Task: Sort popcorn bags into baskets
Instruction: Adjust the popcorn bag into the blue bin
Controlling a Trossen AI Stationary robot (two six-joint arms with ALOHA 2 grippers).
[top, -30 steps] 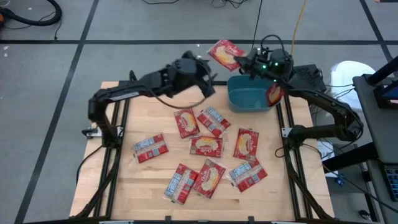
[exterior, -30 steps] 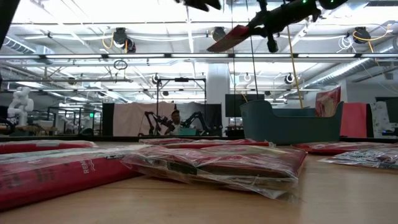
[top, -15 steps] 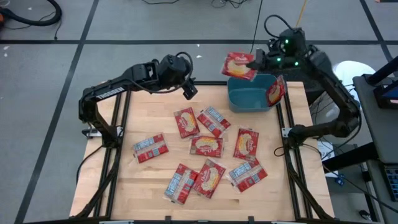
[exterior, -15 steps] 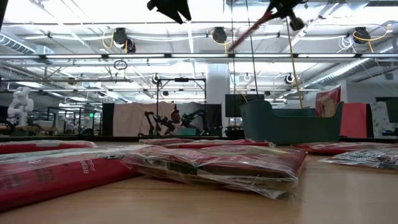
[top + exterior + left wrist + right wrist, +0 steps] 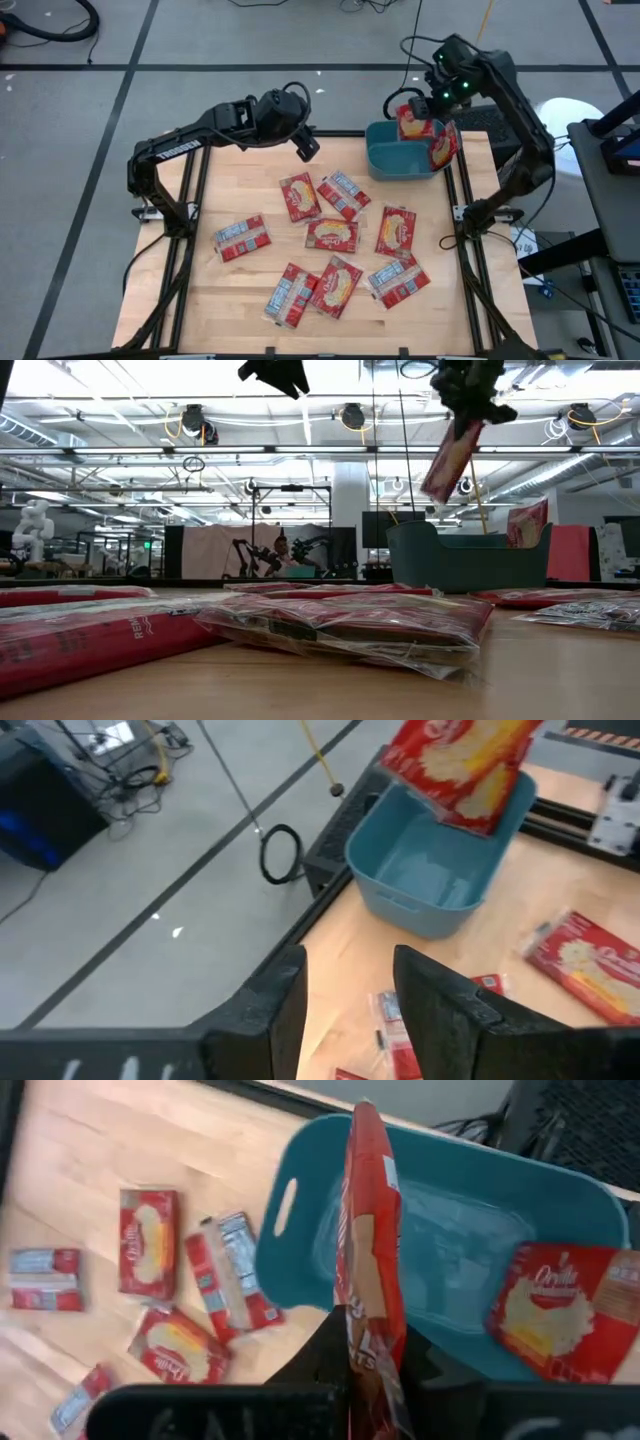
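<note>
My right gripper (image 5: 424,108) is shut on one red popcorn bag (image 5: 414,126) above the teal bin (image 5: 398,162), which stands at the table's far right corner. A second bag (image 5: 443,148) leans against the bin's right wall (image 5: 555,1310). Several more red packets (image 5: 330,235) lie flat on the wood in the middle of the table. My left gripper (image 5: 350,965) is open and empty, raised over the far middle of the table (image 5: 305,146), left of the bin. My right gripper pinches the bag's upper end (image 5: 370,1330) between its two fingers, coming from above and pointing down. The bag hangs upright below the fingers (image 5: 452,455), edge-on in the wrist view, lifted clear over the bin's opening (image 5: 430,1230).
Black frame rails run along the table's left (image 5: 190,190) and right (image 5: 462,200) sides. Bare wood lies at the far left (image 5: 225,175) and along the near edge. A person (image 5: 283,555) shows far off in the room behind the table.
My right gripper swung from beyond the bin's far left corner to above the bin and tipped to point down. The held bag went from nearly flat to hanging upright. My left arm drew back toward the table's left and then stayed still.
</note>
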